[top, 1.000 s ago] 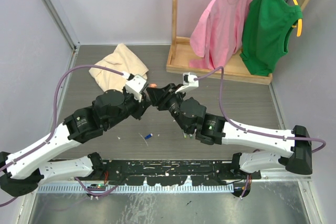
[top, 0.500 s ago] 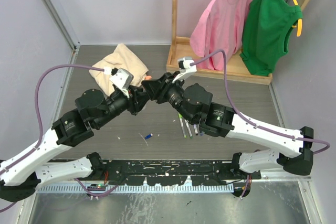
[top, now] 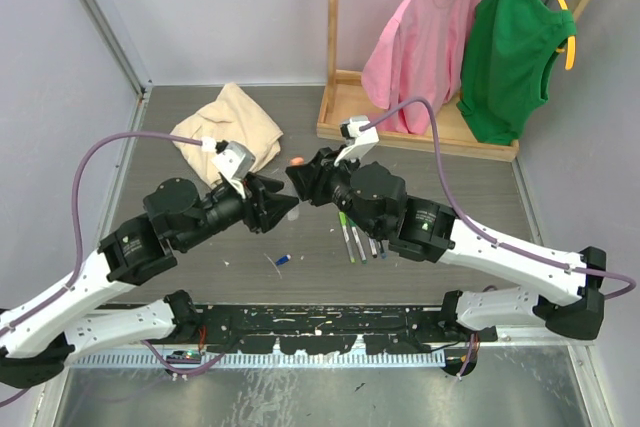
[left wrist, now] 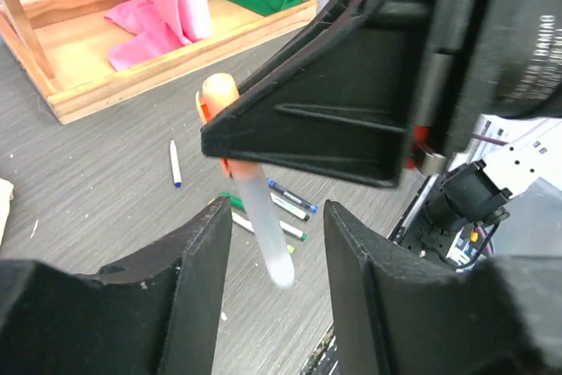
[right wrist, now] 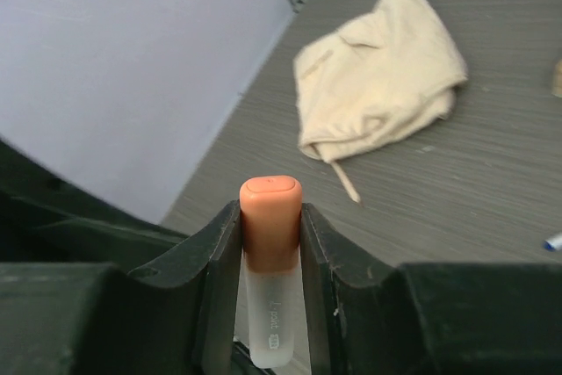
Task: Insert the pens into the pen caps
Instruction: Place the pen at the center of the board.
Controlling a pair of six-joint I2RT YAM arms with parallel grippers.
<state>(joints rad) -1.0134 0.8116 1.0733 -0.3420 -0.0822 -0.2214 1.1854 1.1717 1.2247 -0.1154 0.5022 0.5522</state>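
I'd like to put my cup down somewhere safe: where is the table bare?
Bare tabletop lies between the wooden rack base and the right arm. Crowded: the centre, with the left end effector, right end effector and loose pens.

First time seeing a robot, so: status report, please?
Right fingers shut on orange-capped pen. Left fingers open, empty. Other pens loose on table, not in the way.

Beige cloth far-left; pink shirt, green top hanging.
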